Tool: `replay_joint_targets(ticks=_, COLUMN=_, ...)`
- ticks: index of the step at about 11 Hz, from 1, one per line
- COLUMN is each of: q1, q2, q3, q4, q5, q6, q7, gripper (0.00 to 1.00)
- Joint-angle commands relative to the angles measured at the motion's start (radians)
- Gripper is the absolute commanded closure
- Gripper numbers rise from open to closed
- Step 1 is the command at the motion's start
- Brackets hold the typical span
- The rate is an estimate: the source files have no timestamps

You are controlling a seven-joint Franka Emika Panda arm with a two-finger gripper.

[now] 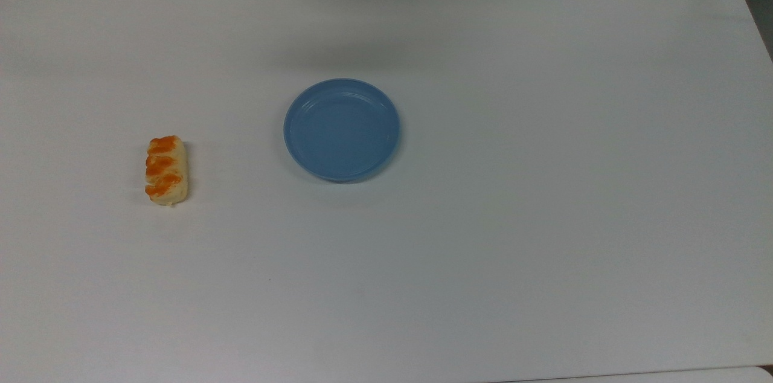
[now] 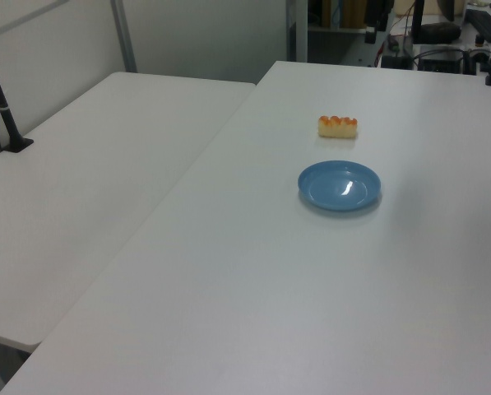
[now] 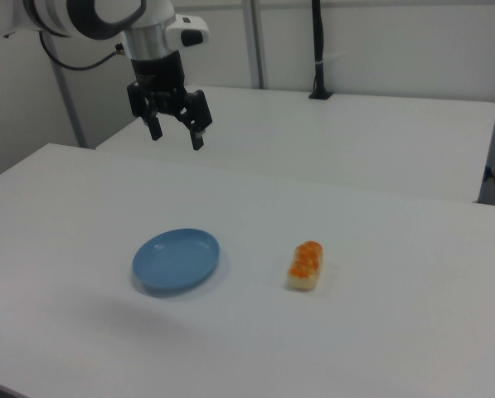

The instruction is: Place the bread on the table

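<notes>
Evidently task end state: large white smooth bench (image 1: pixel 543 250) carries all. Round blue plastic plate (image 1: pixel 342 129) bare. Black two-finger end effector (image 3: pixel 177 130) raised well above plate, fingers spread, holding nothing. Small oblong pale-tan orange-glazed bread (image 1: pixel 166 169) lies flat on bench, well apart from plate, toward top view's left.

The top view looks straight down on the table (image 1: pixel 543 220); left and right views face it obliquely from adjacent sides.

Orange-glazed bread (image 1: pixel 166 170) lying on white table (image 1: pixel 543 220)
</notes>
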Motion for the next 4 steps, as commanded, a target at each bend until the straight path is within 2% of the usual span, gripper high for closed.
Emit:
replay_joint_targets(ticks=1, q1=-0.007, q2=-0.034, q3=0.000, q4=-0.024, q5=0.018, q6=-0.011, q7=0.007, gripper=0.00)
replay_joint_targets(ticks=4, q1=-0.010, q2=-0.033, q3=0.000, q4=-0.024, q5=0.018, q6=-0.011, q7=-0.002, gripper=0.00)
